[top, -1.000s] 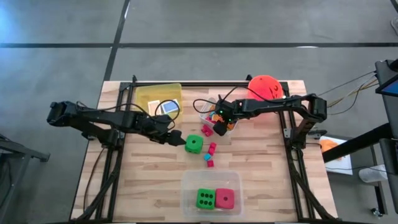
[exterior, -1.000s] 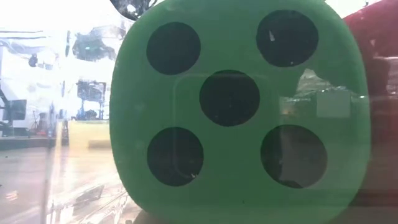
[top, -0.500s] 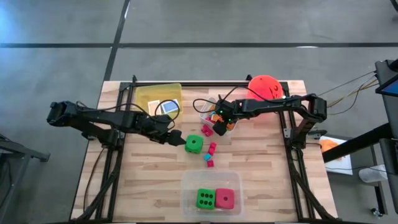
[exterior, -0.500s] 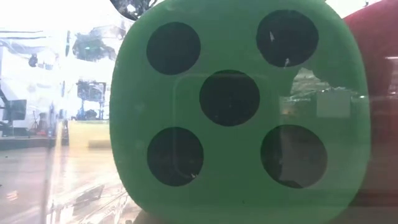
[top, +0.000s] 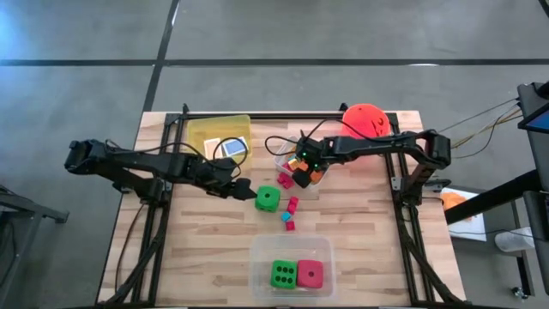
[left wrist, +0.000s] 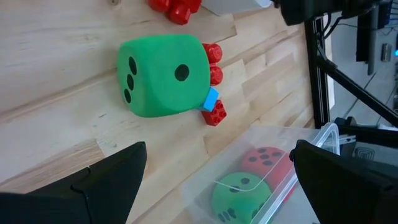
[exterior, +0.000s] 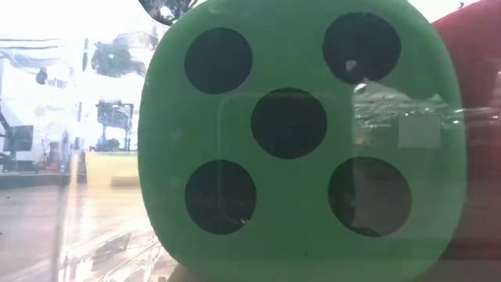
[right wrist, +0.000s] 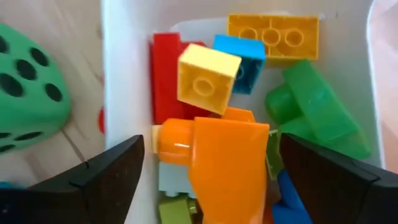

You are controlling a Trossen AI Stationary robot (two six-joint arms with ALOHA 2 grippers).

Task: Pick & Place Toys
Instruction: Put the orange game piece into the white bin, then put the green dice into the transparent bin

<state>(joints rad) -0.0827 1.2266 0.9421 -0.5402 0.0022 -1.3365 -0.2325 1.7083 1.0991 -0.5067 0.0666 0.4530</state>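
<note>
The right gripper (top: 299, 176) is hovering over the white tub (right wrist: 118, 74) of plastic blocks at the far middle of the table (top: 360, 232), its fingers opening around an orange block between them; in the right wrist view a pale yellow block (right wrist: 208, 78) is lying on top of the pile, tilted over a red block (right wrist: 165, 74), with an orange block (right wrist: 224, 155) just beneath and a green block (right wrist: 311, 109) off to one side. The step in hand appears to be a drop into this tub, or the start of a fresh pick. The left gripper (top: 243, 190) is reaching toward the loose green die (top: 268, 198) at mid-table, fingers wide open and apart from it; the left wrist view is showing the die centred ahead, with small red blocks (left wrist: 213, 112) and a blue block (left wrist: 210, 99) just beyond its far side. To grasp well, the left arm probably needs to straddle the die squarely on two flat faces and avoid nudging those small blocks. Another green die (top: 284, 275) and a pink die (top: 310, 275) are sitting in the clear tub (top: 257, 257) at the near edge.
</note>
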